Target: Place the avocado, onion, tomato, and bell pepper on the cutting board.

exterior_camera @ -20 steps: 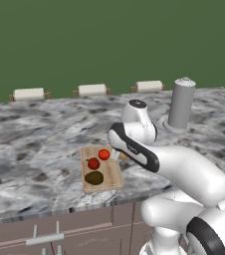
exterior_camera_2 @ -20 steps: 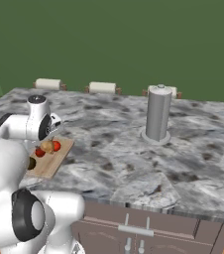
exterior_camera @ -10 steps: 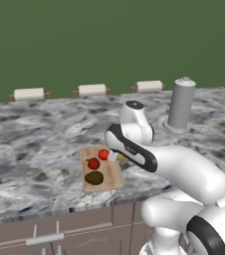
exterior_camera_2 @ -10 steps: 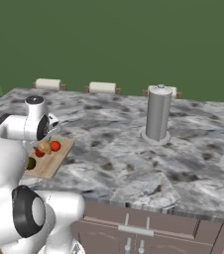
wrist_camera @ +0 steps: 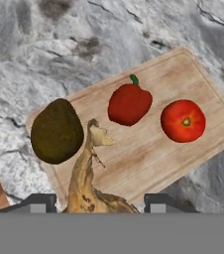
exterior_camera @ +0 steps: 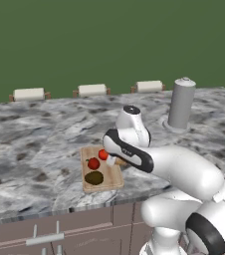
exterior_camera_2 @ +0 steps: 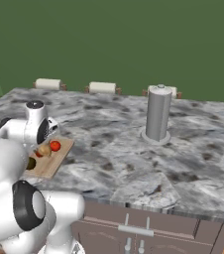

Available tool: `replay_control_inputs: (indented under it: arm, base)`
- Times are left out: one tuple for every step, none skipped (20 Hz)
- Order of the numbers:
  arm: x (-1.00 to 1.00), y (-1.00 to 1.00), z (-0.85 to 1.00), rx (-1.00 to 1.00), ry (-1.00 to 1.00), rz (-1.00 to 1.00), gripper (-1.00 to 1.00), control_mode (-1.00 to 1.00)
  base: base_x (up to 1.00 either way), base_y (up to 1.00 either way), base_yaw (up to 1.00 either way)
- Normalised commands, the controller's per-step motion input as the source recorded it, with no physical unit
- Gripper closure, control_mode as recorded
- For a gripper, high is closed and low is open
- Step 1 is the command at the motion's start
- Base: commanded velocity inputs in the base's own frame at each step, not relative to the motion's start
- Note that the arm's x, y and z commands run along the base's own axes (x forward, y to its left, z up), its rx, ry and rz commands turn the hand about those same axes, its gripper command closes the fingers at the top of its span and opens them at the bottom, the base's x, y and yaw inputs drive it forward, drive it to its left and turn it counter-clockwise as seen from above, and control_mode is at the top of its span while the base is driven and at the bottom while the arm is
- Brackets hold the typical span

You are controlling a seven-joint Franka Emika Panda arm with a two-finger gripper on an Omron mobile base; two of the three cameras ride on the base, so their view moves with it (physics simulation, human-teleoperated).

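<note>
Marbled counter point(exterior_camera: 35, 144) runs wide around you, with the cutting board point(wrist_camera: 193, 79) lying close to its front edge, so mind that edge first. You hold the onion point(wrist_camera: 86, 186) pinched between the jaws of the gripper point(wrist_camera: 99, 204), its stem tip pointing out over the wood just beside the avocado point(wrist_camera: 57, 131); the pepper point(wrist_camera: 129, 104) and tomato point(wrist_camera: 183, 120) already lie on the board further along, each apart from the others. The likely trouble is the release: the onion is a round bulb, and if you let go while it hangs above the wood it may roll, either nudging the avocado off the near short end or running to the long edge and onto the counter. Bring it low before you open, I would judge. The freest patch of board lies along the long side nearest the hand, below the pepper and tomato as the hand view shows it. On the right base view the board point(exterior_camera_2: 59, 151) sits tight against the arm, so lift straight up when you withdraw, not sideways. The tall grey canister point(exterior_camera_2: 158, 114) and the three rolls point(exterior_camera: 92, 89) at the back stand well apart and should not trouble you.
</note>
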Motion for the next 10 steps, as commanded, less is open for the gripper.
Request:
replay_control_inputs:
  arm:
    - [0.04, 0.00, -0.21, 0.01, 0.00, 0.03, 1.00, -1.00]
    - [0.05, 0.00, -0.18, 0.00, 0.00, 0.03, 1.00, -1.00]
    - [0.07, 0.00, -0.16, 0.01, 0.00, 0.03, 1.00, -1.00]
    - [0.07, 0.00, -0.13, 0.01, 0.00, 0.03, 1.00, -1.00]
    - [0.09, 0.00, -0.15, 0.01, 0.00, 0.03, 1.00, -1.00]
    - [0.09, 0.00, -0.14, 0.01, 0.00, 0.03, 1.00, -1.00]
    - [0.07, 0.03, -0.14, 0.00, 0.00, 0.02, 1.00, -1.00]
    - [0.08, 0.06, -0.16, 0.00, 0.00, 0.02, 1.00, -1.00]
    - [0.06, 0.08, -0.16, 0.00, 0.00, 0.02, 1.00, -1.00]
    - [0.09, 0.09, -0.21, 0.00, 0.00, 0.01, 1.00, -1.00]
  base:
    - [0.00, 0.00, 0.00]
    - [0.00, 0.00, 0.00]
    - [0.00, 0.00, 0.00]
    - [0.00, 0.00, 0.00]
    - [0.00, 0.00, 0.00]
    - [0.00, 0.00, 0.00]
    - [0.00, 0.00, 0.00]
    - [0.00, 0.00, 0.00]
    - [0.00, 0.00, 0.00]
    - [0.00, 0.00, 0.00]
